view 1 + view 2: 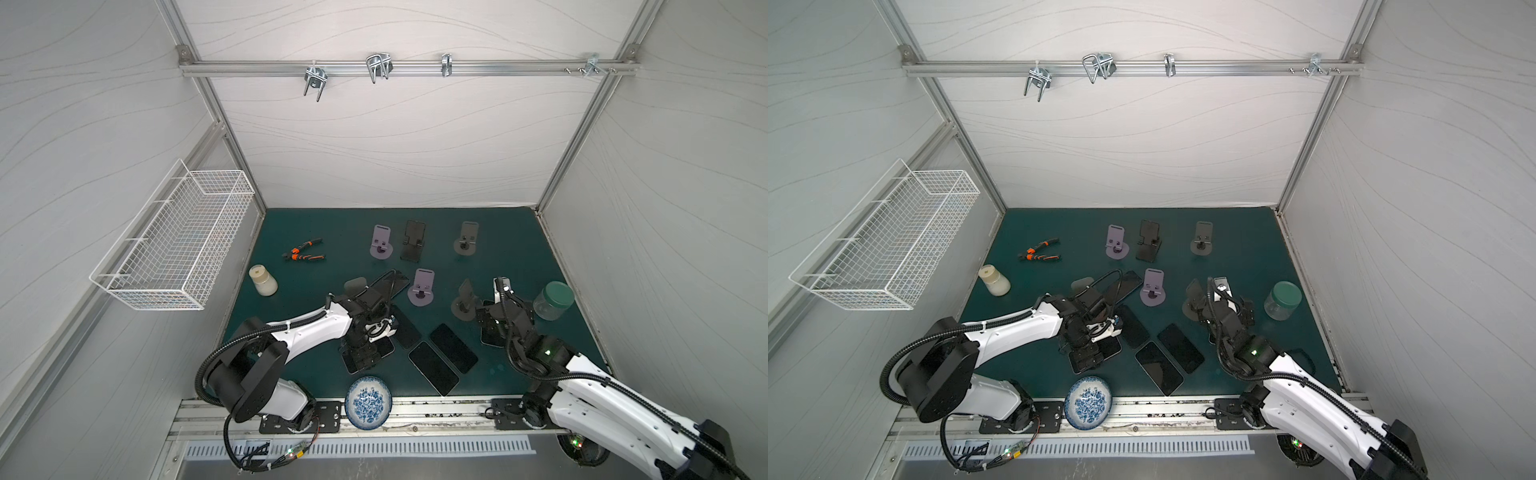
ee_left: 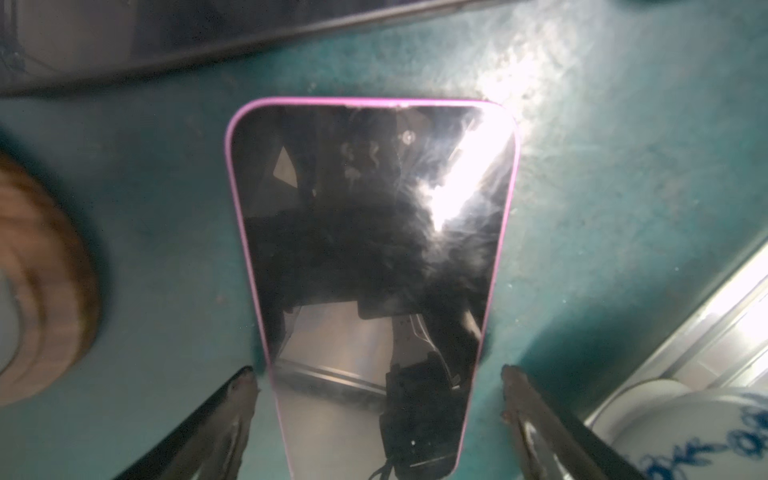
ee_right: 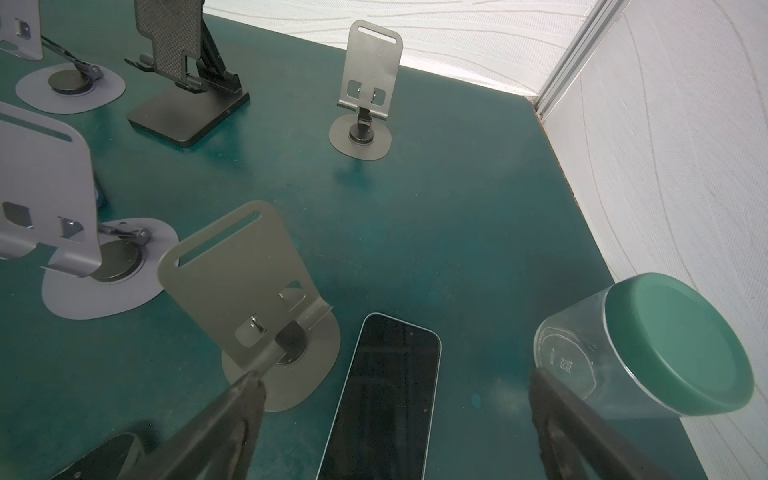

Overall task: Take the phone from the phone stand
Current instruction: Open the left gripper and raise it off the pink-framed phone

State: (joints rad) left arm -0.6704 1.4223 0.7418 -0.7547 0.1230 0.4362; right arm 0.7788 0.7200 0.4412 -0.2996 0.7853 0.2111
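The pink-edged phone (image 2: 374, 232) lies flat on the green mat (image 2: 166, 208), inside the left gripper (image 2: 378, 382), which is spread wide and holds nothing.

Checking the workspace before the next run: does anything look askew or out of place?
The blue-patterned dish straddles the front edge of the mat, partly on the metal rail. The front-right grey stand is twisted sideways rather than facing front. Nothing looks spilled or broken.
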